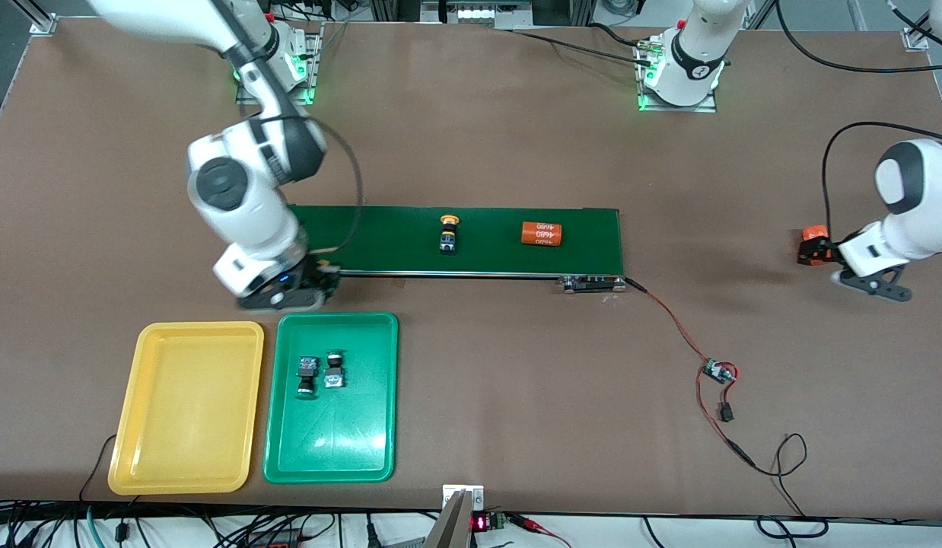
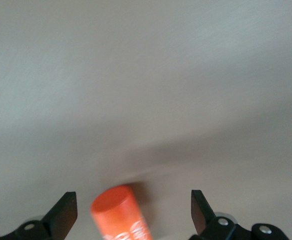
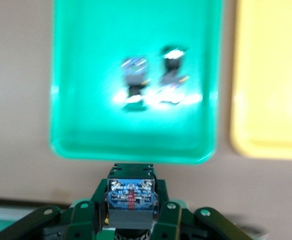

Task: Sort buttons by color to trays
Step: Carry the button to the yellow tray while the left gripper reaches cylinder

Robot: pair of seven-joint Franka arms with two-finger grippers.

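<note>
Nearest the front camera, at 7 o'clock on the table, lies the shallow yellow rectangular plastic tray [image 1: 189, 464]. We see only bare yellow floor inside its rim.

Just beside it, toward the left arm's end, sits the matching green plastic tray [image 1: 330, 449]. A thin strip of table separates their long edges. Two green-capped black push-button switches [image 1: 307, 375] [image 1: 335, 371] lie side by side in the 12 o'clock half of the green tray. They are near each other and well apart from every rim. The 6 o'clock half of the floor is open.

The right gripper [image 1: 307, 288] hangs over the table strip between the green tray's 12 o'clock edge and the long dark-green conveyor belt [image 1: 395, 240]. Its claw is pinched narrow on a black-bodied button switch [image 3: 130, 200]. A trace of yellow shows at the cap end in the front view.

On the belt, a yellow-capped black button switch [image 1: 449, 233] lies mid-length. An orange cylinder with white print [image 1: 542, 234] lies toward the left arm's end, well apart from it. Both sit inside the belt edges.

The left gripper [image 1: 873, 283] moves above the table at 3 o'clock. Its claw is spread wide, and a second orange cylinder [image 2: 118, 212] lies below the fingers, which do not touch it. Open tabletop surrounds it.
</note>
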